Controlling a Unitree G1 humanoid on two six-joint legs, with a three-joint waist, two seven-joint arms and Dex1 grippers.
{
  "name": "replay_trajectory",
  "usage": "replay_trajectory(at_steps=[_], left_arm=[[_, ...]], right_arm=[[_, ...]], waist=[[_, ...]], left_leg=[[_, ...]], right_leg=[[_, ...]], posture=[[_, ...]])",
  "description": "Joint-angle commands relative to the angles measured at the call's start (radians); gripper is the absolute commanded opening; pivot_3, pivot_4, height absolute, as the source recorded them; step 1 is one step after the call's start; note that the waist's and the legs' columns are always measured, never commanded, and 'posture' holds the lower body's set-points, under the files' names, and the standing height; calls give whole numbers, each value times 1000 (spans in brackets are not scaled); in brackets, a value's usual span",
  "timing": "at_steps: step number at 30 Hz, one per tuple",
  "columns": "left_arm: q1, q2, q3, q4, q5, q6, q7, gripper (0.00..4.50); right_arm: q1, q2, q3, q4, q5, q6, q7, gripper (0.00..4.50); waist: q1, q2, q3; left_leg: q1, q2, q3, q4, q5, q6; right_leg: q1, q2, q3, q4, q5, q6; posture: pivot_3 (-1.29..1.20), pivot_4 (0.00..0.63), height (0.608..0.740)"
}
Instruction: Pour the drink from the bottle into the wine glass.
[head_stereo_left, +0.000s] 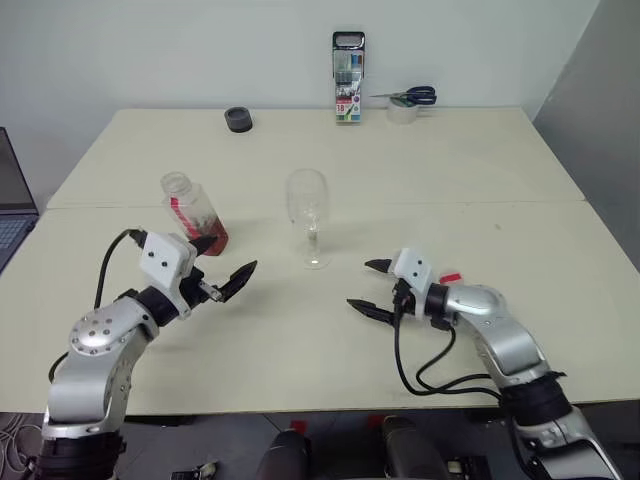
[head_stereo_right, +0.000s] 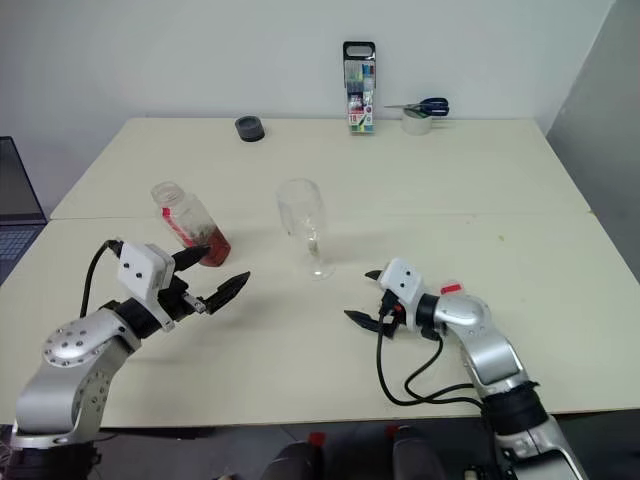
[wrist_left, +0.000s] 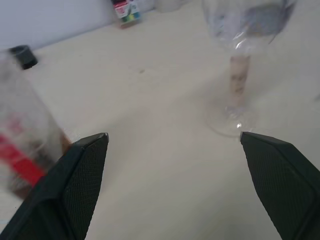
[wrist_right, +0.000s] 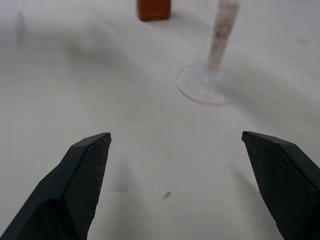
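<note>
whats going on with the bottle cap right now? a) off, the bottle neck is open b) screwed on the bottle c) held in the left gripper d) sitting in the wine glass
a: the bottle stands with a bare open neck, no red cap on it.

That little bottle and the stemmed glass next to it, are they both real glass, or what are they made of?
The bottle looks like thin clear plastic: slightly cloudy walls, a screw-thread neck, a red-and-white label, reddish-brown drink at the bottom. The wine glass seems real glass, though clear hard plastic can't be excluded: colourless, glossy, with sharp glints on its stem and foot.
</note>
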Motion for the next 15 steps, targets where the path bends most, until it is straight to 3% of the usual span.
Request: replay_trajectory(at_steps=[1,5,15], left_arm=[[19,-35,42,6,21,-44,71,4500],[43,-58,54,52,41,-80,106,4500],[-68,-47,71,216,71,-153,165,4500]], right_arm=[[8,-35,-37,-133,94,53,37,4471],[-12,-38,-73,-189,158,103,3,4471],[-45,-38,-105,-273,288,233,-66,4471]], waist=[[8,0,0],[21,-1,0],[38,-1,-1]], left_leg=[[0,0,0,0,0,0],[0,0,-1,0,0,0],[0,-1,-1,0,0,0]], right_leg=[[0,0,0,0,0,0],[0,0,-1,0,0,0],[0,-1,-2,0,0,0]], posture=[[0,150,740],[0,150,740],[0,150,740]])
